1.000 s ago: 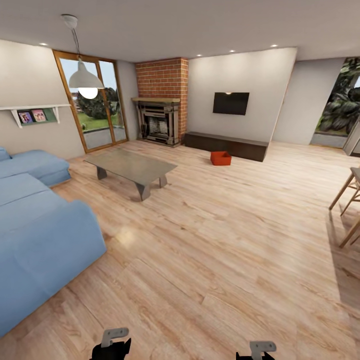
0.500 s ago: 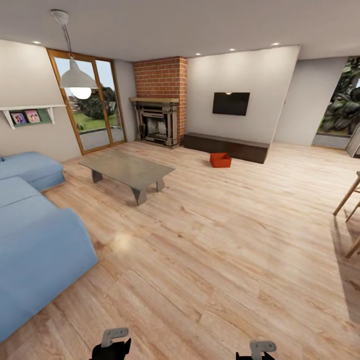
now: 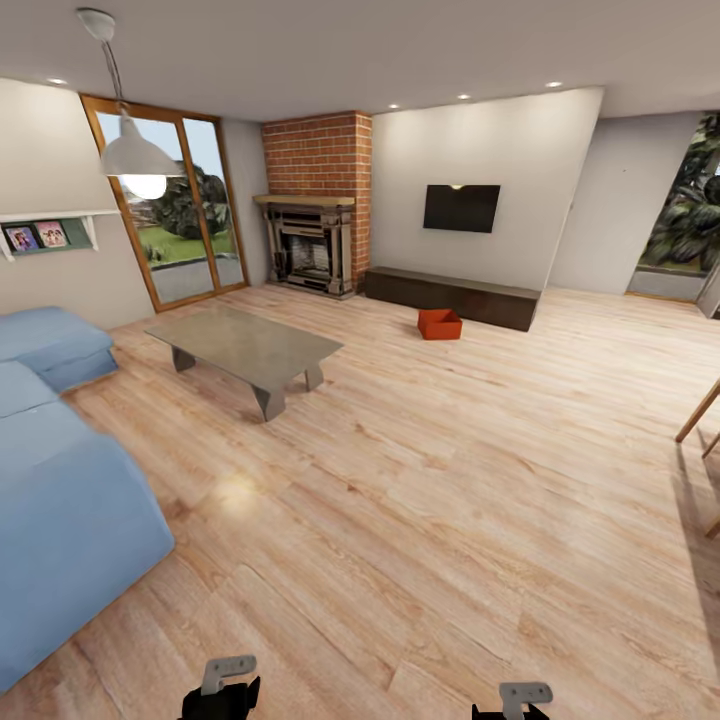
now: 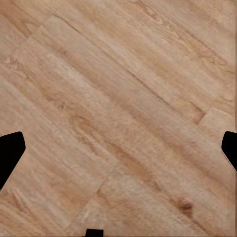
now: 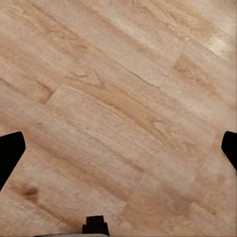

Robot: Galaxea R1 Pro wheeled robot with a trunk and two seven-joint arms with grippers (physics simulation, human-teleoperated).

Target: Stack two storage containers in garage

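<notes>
Above wood floor (image 4: 118, 98), left claw (image 4: 118, 148) wide open, empty

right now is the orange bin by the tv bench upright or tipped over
Upright: the storage container sits flat on the wood floor, open top facing up. Contents too far to tell.

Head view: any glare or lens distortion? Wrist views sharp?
Head view: soft glare patch on the wood floor below the lit pendant lamp; wide-angle stretch leans the walls and glass doors outward; the distant orange-red bin is small but crisp. Left wrist view: plank grain slightly soft, even light. Right wrist view: likewise, with a brighter patch at one corner.
</notes>
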